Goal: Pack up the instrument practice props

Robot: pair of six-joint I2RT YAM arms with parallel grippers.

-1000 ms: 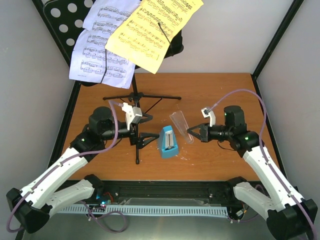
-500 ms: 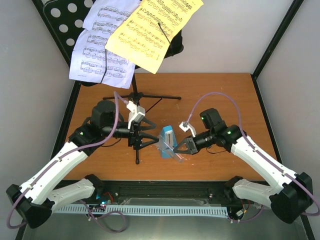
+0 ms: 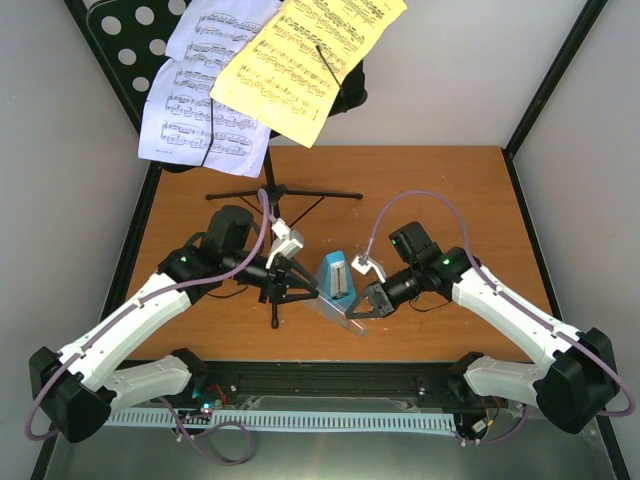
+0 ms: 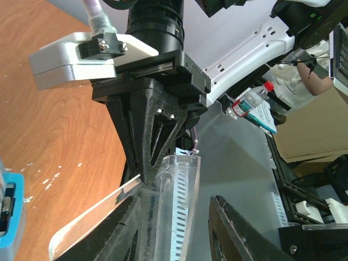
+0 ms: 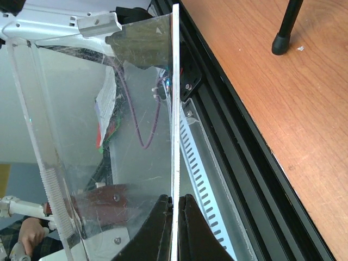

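Above brown worktop, clear cover clamped in right pincer, slanting beside metronome. Straddled by left pincer; grip unclear.

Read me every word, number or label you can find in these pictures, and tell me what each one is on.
No text here can be quoted.
On the yellow sheet-music page: printed notes only, too small to read.
On the white sheet-music pages: the same, nothing legible.
On the blue metronome: face markings too small to read.
On the clear plastic cover: no print visible.
On the bottle beyond the table: label blurred.
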